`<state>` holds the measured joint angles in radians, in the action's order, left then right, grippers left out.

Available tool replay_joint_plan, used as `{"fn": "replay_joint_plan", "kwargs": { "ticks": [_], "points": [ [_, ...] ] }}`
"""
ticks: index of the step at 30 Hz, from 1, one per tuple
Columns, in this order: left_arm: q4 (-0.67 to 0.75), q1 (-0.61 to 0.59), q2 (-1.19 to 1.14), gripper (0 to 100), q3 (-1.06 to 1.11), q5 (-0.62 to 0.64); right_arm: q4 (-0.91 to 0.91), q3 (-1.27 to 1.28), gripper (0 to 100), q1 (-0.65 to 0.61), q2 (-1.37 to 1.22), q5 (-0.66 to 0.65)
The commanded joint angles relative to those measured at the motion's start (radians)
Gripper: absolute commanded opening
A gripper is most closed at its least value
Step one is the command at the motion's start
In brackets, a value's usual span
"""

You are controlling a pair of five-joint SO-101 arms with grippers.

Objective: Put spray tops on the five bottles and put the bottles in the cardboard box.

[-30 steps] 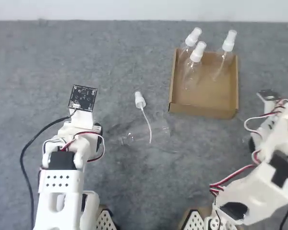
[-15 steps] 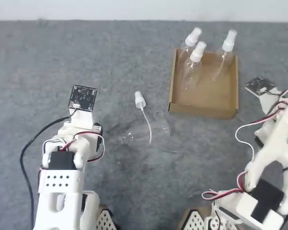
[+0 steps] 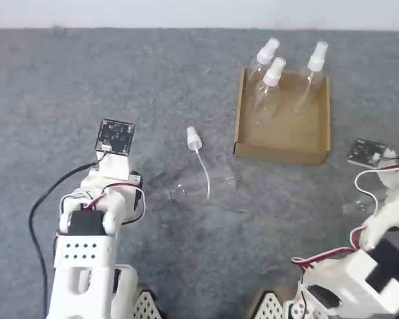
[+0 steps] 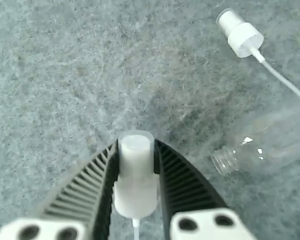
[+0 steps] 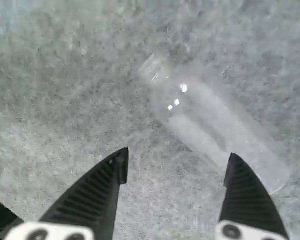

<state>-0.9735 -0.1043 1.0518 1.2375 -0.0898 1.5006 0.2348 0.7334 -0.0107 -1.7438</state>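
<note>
While the uncapped bottle (image 5: 215,132) lay flat on the mat (image 5: 65,75) under the right gripper (image 5: 179,155) — jaws wide apart — it looked light, thin-walled and slippery; a mid-body hold seemed safest. The left gripper (image 4: 135,147) was clamped on a small, rigid spray top (image 4: 135,180).

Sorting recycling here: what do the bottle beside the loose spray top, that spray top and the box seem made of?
Bottle: likely clear glossy plastic, since the grey surface shows through and glints sit on it. Loose spray top: white, smooth, probably plastic. Box: brown matte cardboard.
</note>
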Motion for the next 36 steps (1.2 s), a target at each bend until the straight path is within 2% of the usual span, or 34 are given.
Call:
{"fn": "replay_joint_plan", "kwargs": {
  "ticks": [1,11,15,22,25,30,34,36],
  "points": [
    [0.029,0.003,0.018,1,-0.008,0.009,-0.015,-0.061,25.2,-0.001,0.007,-0.026],
    [0.026,0.000,0.018,1,-0.008,0.009,-0.110,-0.032,25.3,-0.058,0.001,-0.034],
    [0.028,-0.003,0.018,1,-0.008,0.009,-0.159,0.025,25.3,-0.051,-0.031,-0.115],
    [0.026,-0.003,0.018,1,-0.008,0.009,-0.243,0.066,24.9,-0.051,-0.127,-0.089],
    [0.025,0.000,0.018,1,-0.008,0.009,-0.243,0.063,20.0,-0.050,-0.157,0.037],
    [0.025,0.003,0.018,1,-0.008,0.009,-0.234,0.066,0.0,-0.051,-0.188,0.397],
    [0.025,0.003,0.018,1,-0.008,0.009,-0.226,0.063,3.5,-0.027,-0.222,0.835],
    [0.025,0.003,0.018,1,-0.008,0.009,-0.239,0.061,3.9,-0.013,-0.234,0.996]
  ]
}}
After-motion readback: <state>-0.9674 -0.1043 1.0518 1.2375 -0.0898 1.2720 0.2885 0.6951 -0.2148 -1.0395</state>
